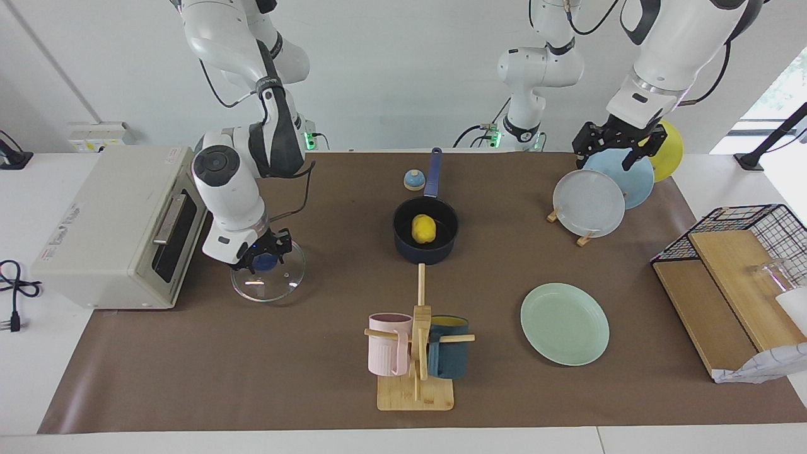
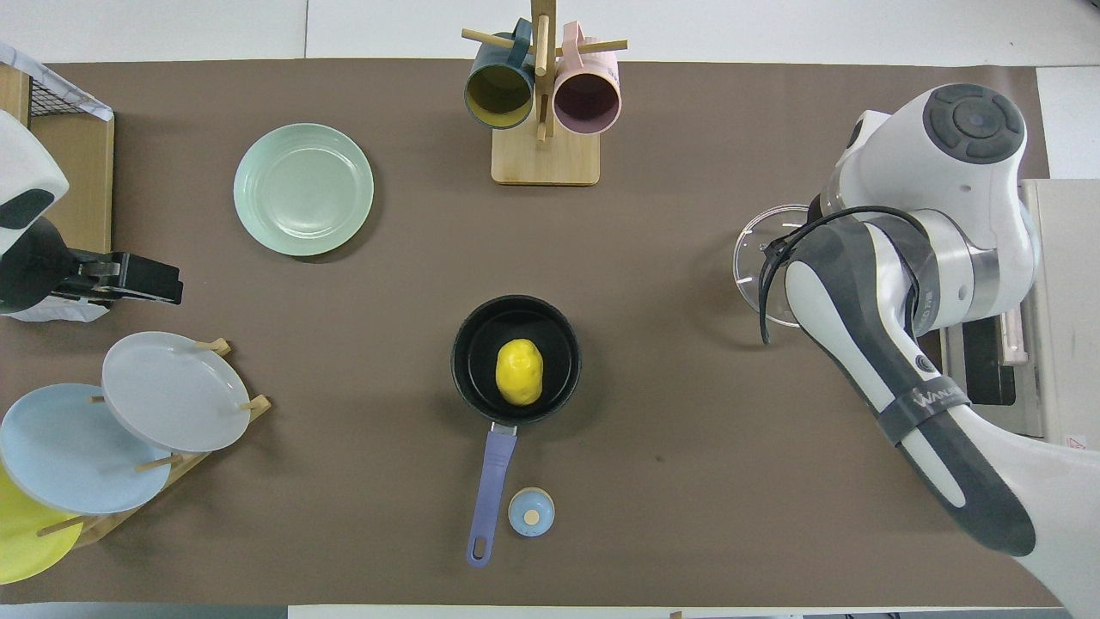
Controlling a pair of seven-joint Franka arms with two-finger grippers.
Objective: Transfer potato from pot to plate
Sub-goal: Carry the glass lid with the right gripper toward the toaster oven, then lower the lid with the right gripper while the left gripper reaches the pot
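The yellow potato point(image 1: 423, 228) point(image 2: 519, 371) lies inside the navy pot point(image 1: 403, 249) point(image 2: 464, 378) at the table's middle, its blue handle point(image 1: 433, 171) pointing toward the robots. The mint-green plate point(image 1: 564, 323) point(image 2: 303, 189) lies empty, farther from the robots and toward the left arm's end. My right gripper point(image 1: 265, 260) holds the blue knob of a glass lid point(image 1: 268, 284) point(image 2: 756, 258) above the table; the arm hides it in the overhead view. My left gripper point(image 1: 615, 154) point(image 2: 168, 288) hangs over the plate rack, holding nothing I can see.
A toaster oven point(image 1: 113, 227) stands at the right arm's end. A mug rack point(image 1: 416, 353) point(image 2: 543, 155) holds a pink and a teal mug. A rack holds grey point(image 1: 588, 203), light blue and yellow plates. A small blue knob point(image 1: 413, 180) point(image 2: 531, 511) lies beside the handle. A wire basket point(image 1: 737, 252) holds wooden boards.
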